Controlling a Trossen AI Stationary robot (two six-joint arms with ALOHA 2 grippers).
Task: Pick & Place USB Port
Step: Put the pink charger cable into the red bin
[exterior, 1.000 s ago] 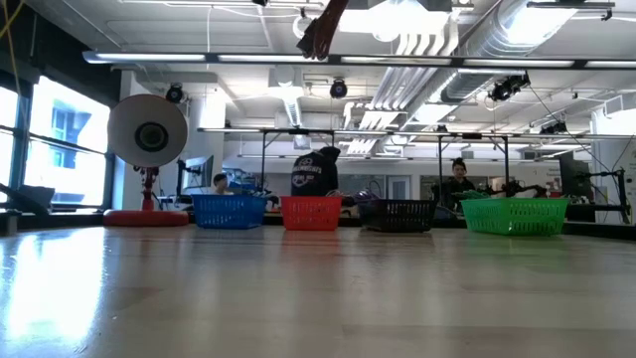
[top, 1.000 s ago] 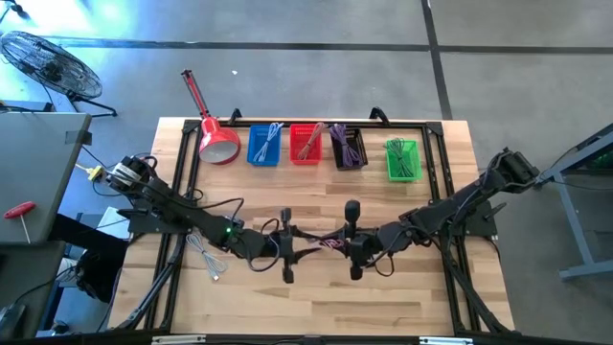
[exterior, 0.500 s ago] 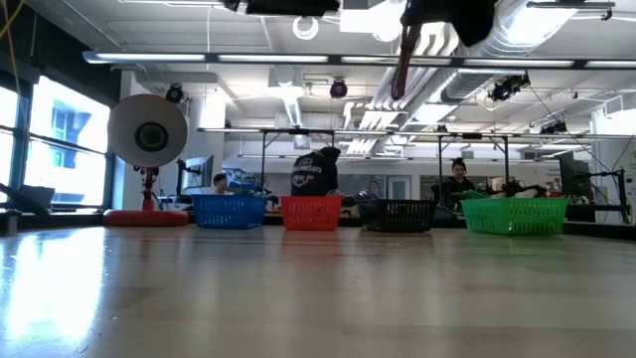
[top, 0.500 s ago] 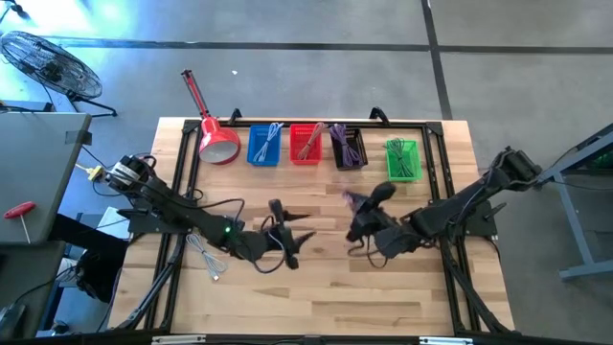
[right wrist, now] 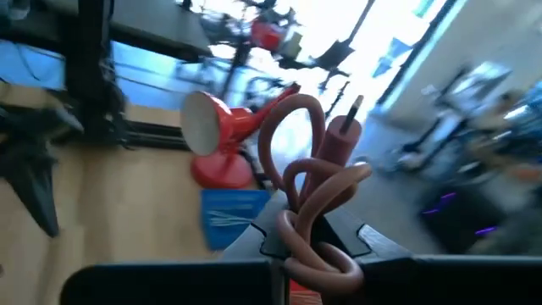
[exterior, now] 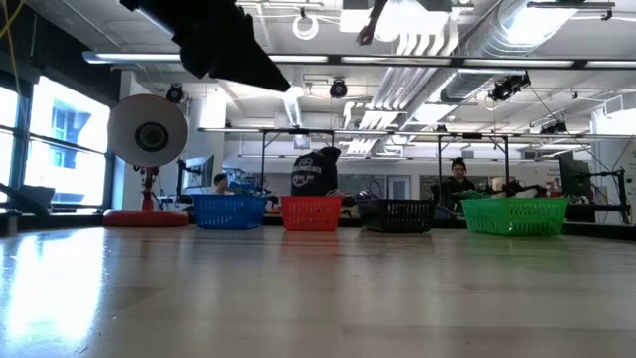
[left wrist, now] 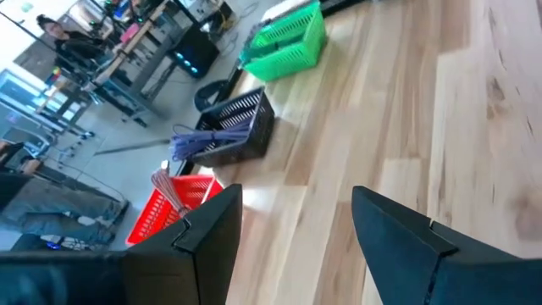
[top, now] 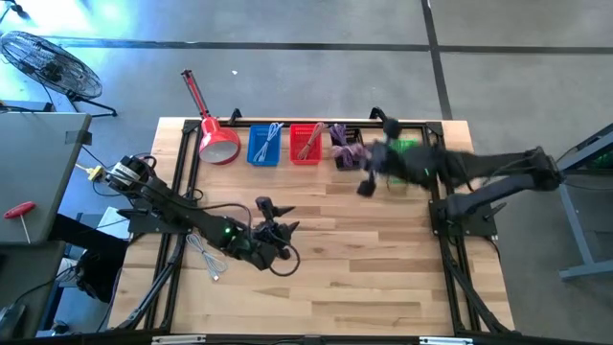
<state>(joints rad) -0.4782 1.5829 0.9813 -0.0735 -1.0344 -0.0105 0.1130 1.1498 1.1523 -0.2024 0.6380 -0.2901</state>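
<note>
At lower centre of the high view, the left gripper (top: pixel 271 233) hovers well above the wooden table (top: pixel 383 278), its fingers spread and holding nothing; the left wrist view shows both dark fingers (left wrist: pixel 398 241) parted over bare planks. Just to its left, a loose pale cable (top: pixel 205 257) lies on the wood, apparently waiting its turn.

Farther up, at upper right of centre, the right gripper (top: pixel 366 163) sweeps in a blur toward the row of baskets. The right wrist view shows it clamped on a coiled USB cable (right wrist: pixel 312 182), pinkish-brown in that view, with one plug end standing up above the loops.

The step in hand looks like the carry to a basket. Done well, it means halting squarely above the chosen one before letting go, low enough that the springy coil cannot bounce over the rim. Which basket is meant cannot be told; the gripper is nearest the black basket (top: pixel 349 149) and green basket (top: pixel 403 159).

Along the table's upper edge, left to right, sit a red desk lamp (top: pixel 213 134), a blue basket (top: pixel 264 145) and a red basket (top: pixel 306 143), then the black and green ones, each already holding cables. The baskets stand close together, so a trailing loop could snag a neighbour's wall. Beyond the table, people sit at desks.
</note>
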